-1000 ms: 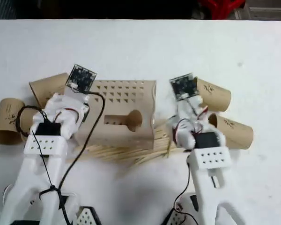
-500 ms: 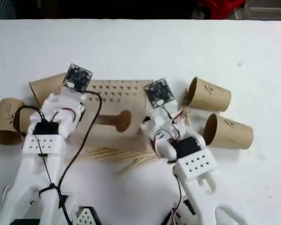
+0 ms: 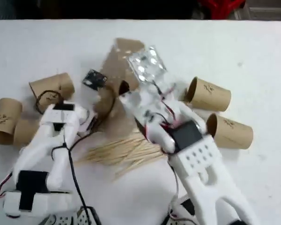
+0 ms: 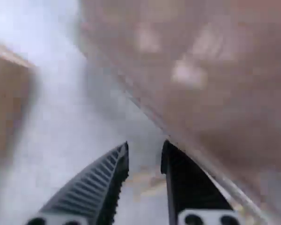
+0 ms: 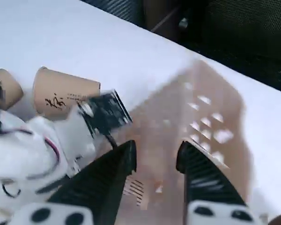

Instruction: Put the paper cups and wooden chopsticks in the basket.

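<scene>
The basket (image 3: 118, 55) sits askew on the white worktop (image 3: 243, 47), at the far side between the two arms. Whether it lies flat or is tipped up I cannot tell.

The chopsticks (image 3: 124, 152) lie in a loose heap on the worktop on the near side of the basket, between the arms and outside it. The paper cups are outside it too, all on their sides:
- The inner left cup (image 3: 51, 86) lies near the left arm.
- The outer left cup (image 3: 4, 119) lies farther out, towards the worktop's edge.
- The far right cup (image 3: 208, 93) and the near right cup (image 3: 229, 131) lie close together beside the right arm, mouths turned towards it.

The left claw (image 4: 145, 151) hangs low over the worktop with its jaws a little apart and nothing between them (only pale worktop and a few blurred chopstick ends show through the gap). The brown wall of the basket (image 4: 201, 70) runs just beside one jaw.

The right claw (image 5: 157, 151) is above the basket (image 5: 201, 108), jaws apart. The basket's punched brown side shows through the gap, and I cannot tell whether the fingers touch it. Beyond it, the right wrist view takes in the inner left cup (image 5: 65, 91) next to the left arm.
</scene>
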`<state>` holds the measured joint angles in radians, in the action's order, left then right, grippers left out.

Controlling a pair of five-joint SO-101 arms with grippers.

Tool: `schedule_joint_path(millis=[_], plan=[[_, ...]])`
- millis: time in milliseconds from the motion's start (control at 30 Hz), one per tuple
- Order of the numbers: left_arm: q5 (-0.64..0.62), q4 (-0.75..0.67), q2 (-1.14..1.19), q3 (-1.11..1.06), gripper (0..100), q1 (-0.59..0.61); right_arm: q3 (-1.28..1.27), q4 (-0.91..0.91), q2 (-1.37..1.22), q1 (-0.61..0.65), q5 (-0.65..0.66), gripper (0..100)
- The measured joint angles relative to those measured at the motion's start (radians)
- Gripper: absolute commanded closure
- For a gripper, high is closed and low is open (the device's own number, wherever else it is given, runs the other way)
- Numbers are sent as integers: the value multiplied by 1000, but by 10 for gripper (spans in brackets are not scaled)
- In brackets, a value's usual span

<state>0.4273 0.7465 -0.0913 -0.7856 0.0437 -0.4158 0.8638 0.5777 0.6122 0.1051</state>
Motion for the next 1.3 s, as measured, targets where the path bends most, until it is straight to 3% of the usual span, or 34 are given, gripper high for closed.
schedule_joint_path(millis=[167, 367, 467, 667, 1000, 1300], plan=[[0, 48, 95, 78, 843, -21, 92, 15, -175, 51, 0, 847], [-2, 71, 144, 130, 843, -20, 138, 61, -186, 71, 0, 845], [-21, 71, 129, 130, 843, 8, 150, 163, -135, -25, 11, 845], [-60, 126, -66, 147, 837, -20, 132, 356, -12, -267, 230, 844], [-304, 169, -135, 368, 797, -284, -100, 239, 34, -603, 256, 844], [-382, 103, 124, 505, 797, -311, -114, 215, 35, -783, 256, 844]])
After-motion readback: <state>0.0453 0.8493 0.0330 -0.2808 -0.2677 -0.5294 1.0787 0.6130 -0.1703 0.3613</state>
